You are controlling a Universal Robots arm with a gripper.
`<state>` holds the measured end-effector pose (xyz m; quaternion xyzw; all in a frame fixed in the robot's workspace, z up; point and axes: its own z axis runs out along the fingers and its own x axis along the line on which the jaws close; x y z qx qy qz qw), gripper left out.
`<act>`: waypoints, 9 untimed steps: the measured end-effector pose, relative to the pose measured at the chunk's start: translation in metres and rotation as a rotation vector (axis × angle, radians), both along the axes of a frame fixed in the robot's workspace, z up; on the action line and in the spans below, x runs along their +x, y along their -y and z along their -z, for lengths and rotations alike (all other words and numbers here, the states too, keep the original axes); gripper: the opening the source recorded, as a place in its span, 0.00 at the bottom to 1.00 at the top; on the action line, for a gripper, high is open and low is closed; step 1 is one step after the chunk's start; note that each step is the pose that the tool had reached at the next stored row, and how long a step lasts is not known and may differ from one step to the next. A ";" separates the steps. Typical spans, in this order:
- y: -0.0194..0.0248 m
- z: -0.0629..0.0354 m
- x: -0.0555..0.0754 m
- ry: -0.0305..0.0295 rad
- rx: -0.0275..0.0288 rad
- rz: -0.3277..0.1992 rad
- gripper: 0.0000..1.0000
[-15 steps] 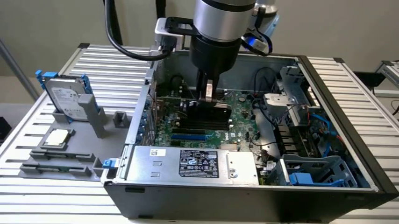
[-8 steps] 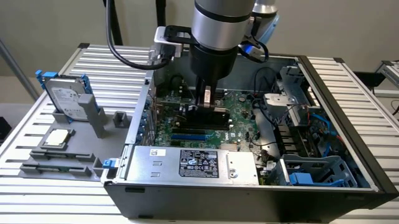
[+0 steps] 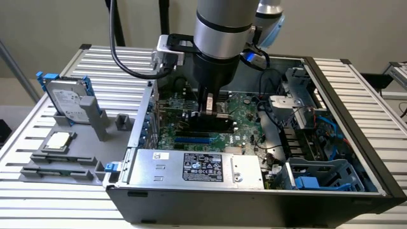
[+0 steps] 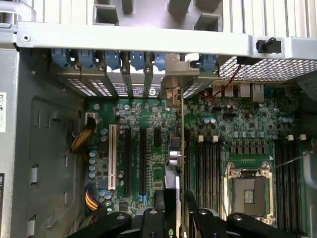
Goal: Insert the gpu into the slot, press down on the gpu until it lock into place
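The gpu (image 3: 213,125), a black card, stands on edge over the green motherboard (image 3: 245,107) inside the open computer case. My gripper (image 3: 211,110) reaches straight down and is shut on the card's top edge. In the wrist view I look down along the gpu (image 4: 179,148) edge-on, and its silver bracket (image 4: 173,82) meets the case's rear wall. My gripper (image 4: 177,210) has one black finger on either side of the card. The blue slot (image 3: 192,140) shows just in front of the card's lower edge. Whether the card sits in a slot I cannot tell.
A grey power supply (image 3: 197,167) lies along the case's near side, and a blue drive cage (image 3: 318,176) fills the exterior view's right. The CPU socket (image 4: 247,191), memory slots (image 4: 208,168) and a white slot (image 4: 113,156) flank the card. A hard drive (image 3: 66,100) stands outside the case.
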<state>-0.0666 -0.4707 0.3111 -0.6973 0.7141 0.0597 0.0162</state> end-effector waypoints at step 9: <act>-0.0019 0.0165 -0.002 0.0000 0.0002 0.000 0.26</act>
